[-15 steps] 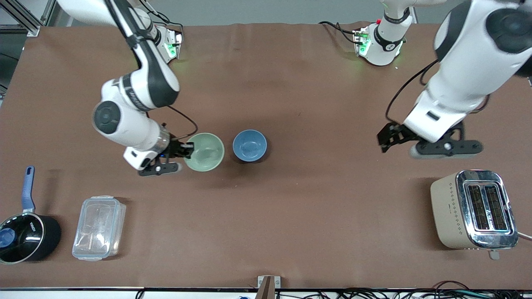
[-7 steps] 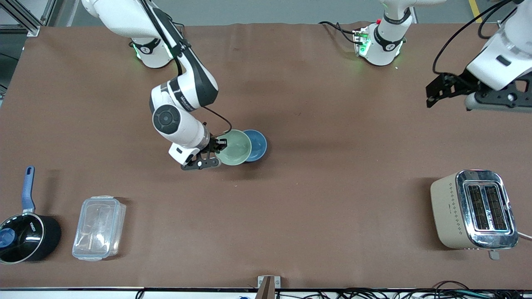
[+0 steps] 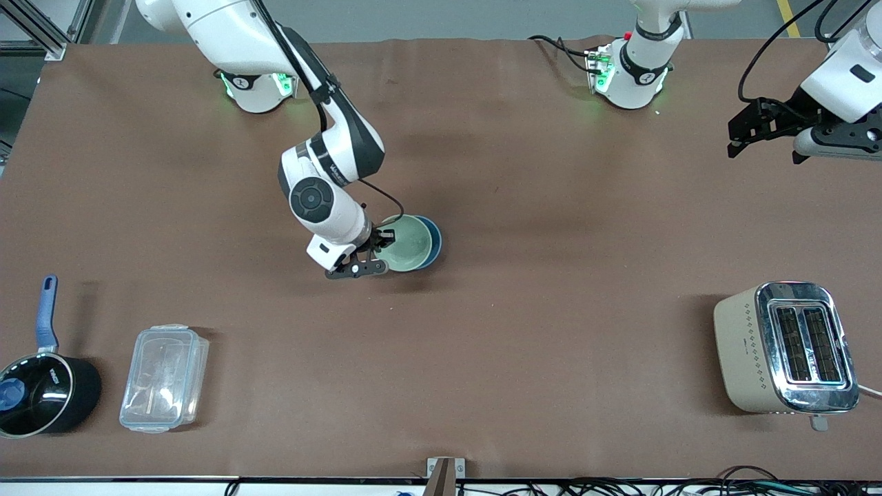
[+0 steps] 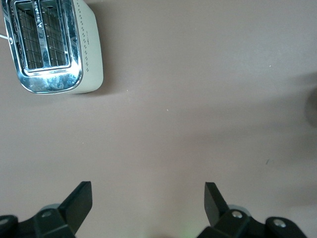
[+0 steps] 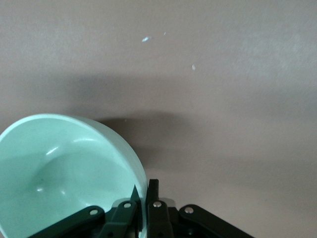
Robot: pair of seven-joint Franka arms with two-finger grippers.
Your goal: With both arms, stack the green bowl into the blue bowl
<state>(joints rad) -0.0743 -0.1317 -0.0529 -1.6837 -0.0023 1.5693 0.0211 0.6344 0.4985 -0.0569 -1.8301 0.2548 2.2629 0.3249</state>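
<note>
Landmark: blue bowl [image 3: 433, 242], mid-desk [image 3: 524, 331].

Pan [image 3: 41, 386] and clear box [image 3: 164, 377] sit well apart from the blue bowl, toward the right arm's end and nearer the front camera. Not involved.

Right tool [image 3: 381, 241] is clenched on the rim of the green bowl [image 3: 408, 242]; in the right wrist view the fingers [image 5: 151, 198] pinch the wall of the green bowl [image 5: 64, 168], one inside, one outside. The green bowl is over the blue bowl and covers most of it; only a blue crescent shows on the side toward the left arm's end. Cannot tell whether it is seated or held just above.

Step in hand, by my judgement: final centring and lowering. To do well: nudge the green bowl toward the exposed crescent until the rims are concentric, keep it level, descend slowly, and release only once it rests. A one-sided rim grip may tip it on release.

Left tool [image 3: 765, 125] is released, fingers [image 4: 79, 201] spread, waiting above bare desk well apart from the blue bowl. Toaster [image 3: 785, 348] stands well apart, toward the left arm's end.
</note>
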